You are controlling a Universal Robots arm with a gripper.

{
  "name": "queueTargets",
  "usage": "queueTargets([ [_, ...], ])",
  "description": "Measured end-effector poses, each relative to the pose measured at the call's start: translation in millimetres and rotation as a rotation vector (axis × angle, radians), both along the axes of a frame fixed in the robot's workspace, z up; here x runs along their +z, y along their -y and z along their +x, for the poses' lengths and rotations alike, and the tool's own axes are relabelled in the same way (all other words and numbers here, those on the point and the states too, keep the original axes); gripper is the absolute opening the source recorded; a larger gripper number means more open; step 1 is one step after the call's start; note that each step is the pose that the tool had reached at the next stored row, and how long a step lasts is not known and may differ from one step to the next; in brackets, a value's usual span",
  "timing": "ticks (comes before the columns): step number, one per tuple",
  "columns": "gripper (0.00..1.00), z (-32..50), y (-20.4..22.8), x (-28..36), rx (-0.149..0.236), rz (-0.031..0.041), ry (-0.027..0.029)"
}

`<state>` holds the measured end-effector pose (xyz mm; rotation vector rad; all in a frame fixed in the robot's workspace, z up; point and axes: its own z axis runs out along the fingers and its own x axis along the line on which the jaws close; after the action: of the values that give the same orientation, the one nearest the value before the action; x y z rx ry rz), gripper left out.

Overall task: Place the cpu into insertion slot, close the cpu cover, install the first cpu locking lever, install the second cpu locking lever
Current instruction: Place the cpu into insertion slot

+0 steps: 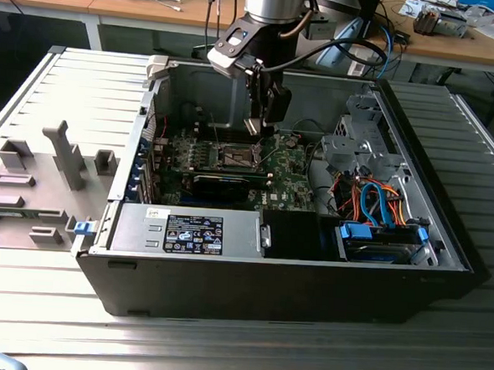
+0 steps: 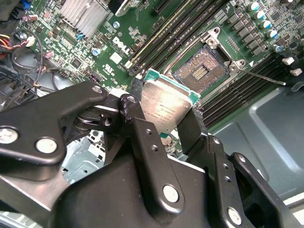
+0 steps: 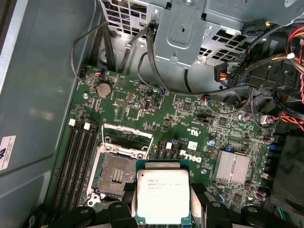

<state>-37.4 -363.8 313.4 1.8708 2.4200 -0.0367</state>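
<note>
Pinching the flat silver-grey cpu [image 3: 163,195] near the dark square insertion slot [image 3: 114,173], the black gripper [image 2: 160,118] could jam it — if tilted.

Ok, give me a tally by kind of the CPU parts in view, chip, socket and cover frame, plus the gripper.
Flat square silver-topped cpu: 1
Square dark insertion slot with brownish-gold centre, uncovered: 1
Thin silver metal cpu cover frame, swung up off the slot: 1
Black gripper, shut on the cpu: 1
Total: 4
</note>
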Motion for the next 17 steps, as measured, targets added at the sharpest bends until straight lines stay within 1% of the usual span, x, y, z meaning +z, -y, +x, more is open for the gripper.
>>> queueTargets([
  [17, 0.54, 0.0, 0.0, -0.8, -0.013, 0.0000, 0.0000],
])
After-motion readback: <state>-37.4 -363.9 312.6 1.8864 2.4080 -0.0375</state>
